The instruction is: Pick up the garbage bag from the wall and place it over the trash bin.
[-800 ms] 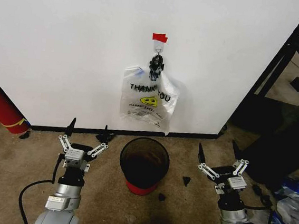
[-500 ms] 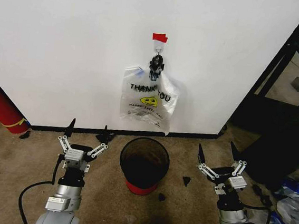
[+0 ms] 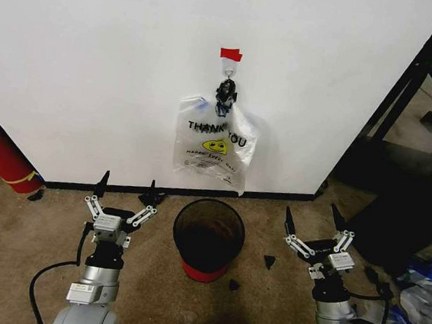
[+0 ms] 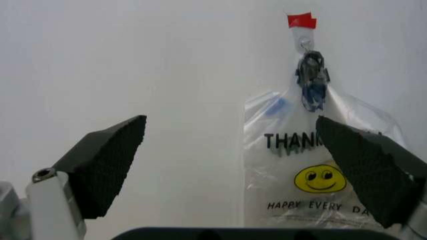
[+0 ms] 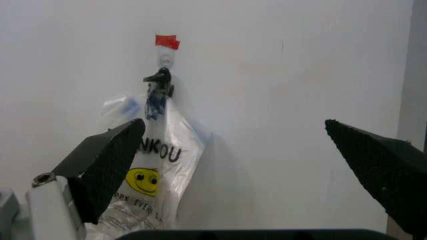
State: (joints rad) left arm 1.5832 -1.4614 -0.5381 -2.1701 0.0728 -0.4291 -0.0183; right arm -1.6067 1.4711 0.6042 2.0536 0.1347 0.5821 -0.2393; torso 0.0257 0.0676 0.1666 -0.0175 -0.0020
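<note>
You face a white wall (image 3: pixel 95 66) with a black baseboard (image 3: pixel 182 192) and a strip of red tape (image 3: pixel 230 54). The bag (image 3: pixel 213 150) is translucent white, printed with black "THANK YOU" lettering, a yellow smiley and blue patches. The bin (image 3: pixel 208 239) is black mesh on a red base. The carpet (image 3: pixel 11 226) is tan.

Garbage bag (image 3: pixel 216 147) hangs on wall (image 3: pixel 95 66) above trash bin (image 3: pixel 208 238)

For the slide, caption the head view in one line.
Thin translucent-white plastic garbage bag hangs on the white wall above the black wire-mesh trash bin, open left gripper and right gripper flanking.
</note>
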